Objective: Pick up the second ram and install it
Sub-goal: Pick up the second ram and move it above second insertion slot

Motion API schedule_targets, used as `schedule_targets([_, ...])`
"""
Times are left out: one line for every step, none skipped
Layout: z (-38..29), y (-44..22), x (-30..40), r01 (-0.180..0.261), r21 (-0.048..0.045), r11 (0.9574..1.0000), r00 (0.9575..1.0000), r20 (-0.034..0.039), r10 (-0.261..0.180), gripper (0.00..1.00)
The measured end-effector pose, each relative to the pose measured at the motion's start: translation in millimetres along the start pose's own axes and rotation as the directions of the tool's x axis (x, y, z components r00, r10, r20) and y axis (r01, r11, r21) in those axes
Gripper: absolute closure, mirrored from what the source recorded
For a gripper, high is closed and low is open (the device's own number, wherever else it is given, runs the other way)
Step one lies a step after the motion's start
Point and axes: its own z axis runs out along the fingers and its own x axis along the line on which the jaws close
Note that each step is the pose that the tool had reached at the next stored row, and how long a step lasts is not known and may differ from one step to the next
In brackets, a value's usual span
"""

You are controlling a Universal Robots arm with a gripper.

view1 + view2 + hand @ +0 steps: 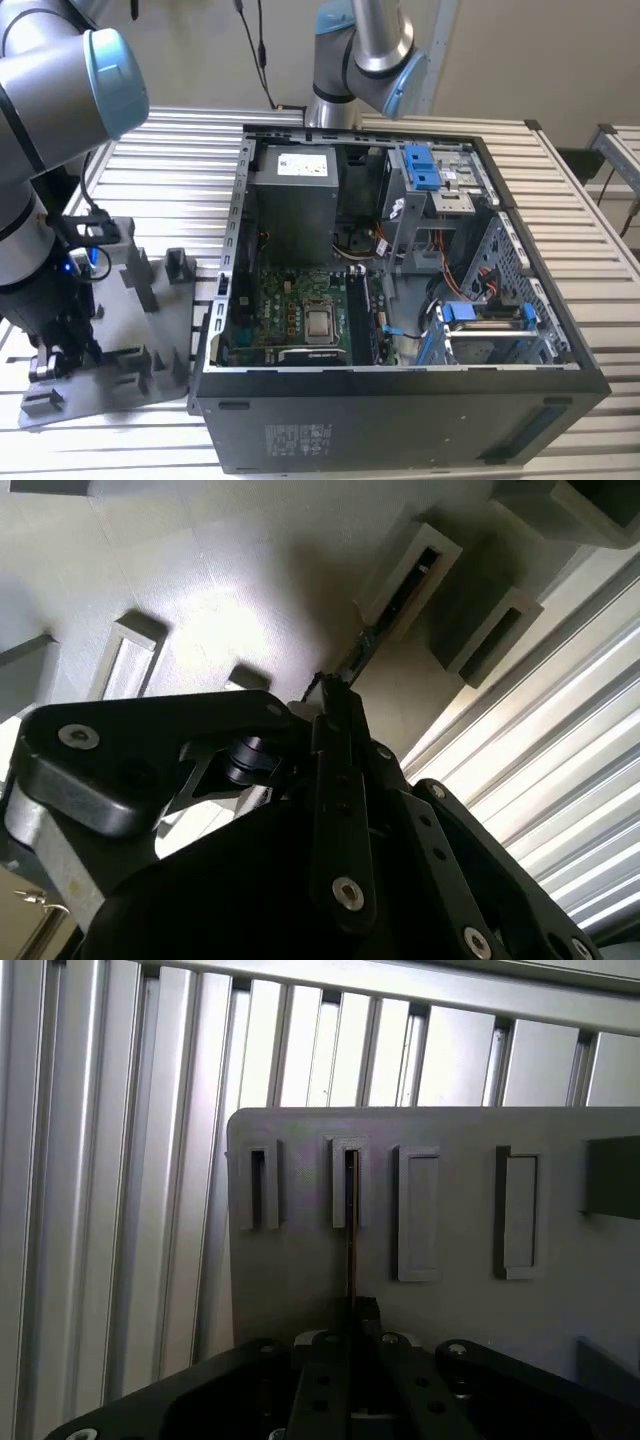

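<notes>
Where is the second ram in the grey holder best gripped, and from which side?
Probably its free upper edge, across the two flat faces, coming from above. The second ram lies lengthwise on its long edge, thin, its end in a slot of the grey holder, with its upper edge open. The gripper sits there.

Bent low over the bench's [180, 150] edge at the exterior view's left, arm [30, 230] wrist-down, with end effector [356, 1312] pinched shut on the second ram [350, 1230].
</notes>
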Motion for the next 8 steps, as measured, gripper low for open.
schedule_targets([0.0, 0.0, 0.0, 0.0, 0.0, 1.0, 1.0, 0.0, 0.0, 0.86])
schedule_targets([0.0, 0.0, 0.0, 0.0, 0.0, 1.0, 1.0, 0.0, 0.0, 0.86])
schedule_targets([-0.1, 0.0, 0.0, 0.0, -0.0001, 1.0, 1.0, 0.0, 0.0, 0.86])
schedule_targets([-1.5, 0.1, -0.1, -0.001, 0.0001, 1.0, 1.0, 0.0002, 0.001, 0.86])
schedule_targets([-4.3, 0.1, -0.2, -0.003, -0.0006, 1.0, 1.0, 0.0003, 0.003, 0.86])
schedule_targets([-8.1, 0.1, -0.3, -0.004, -0.0012, 1.0, 1.0, 0.0002, 0.004, 0.86])
schedule_targets([-12.8, 0.2, -0.5, -0.005, -0.0014, 1.0, 1.0, 0.0003, 0.005, 0.86])
schedule_targets([-17.2, 0.2, -0.6, -0.005, -0.0015, 1.0, 1.0, 0.0004, 0.005, 0.86])
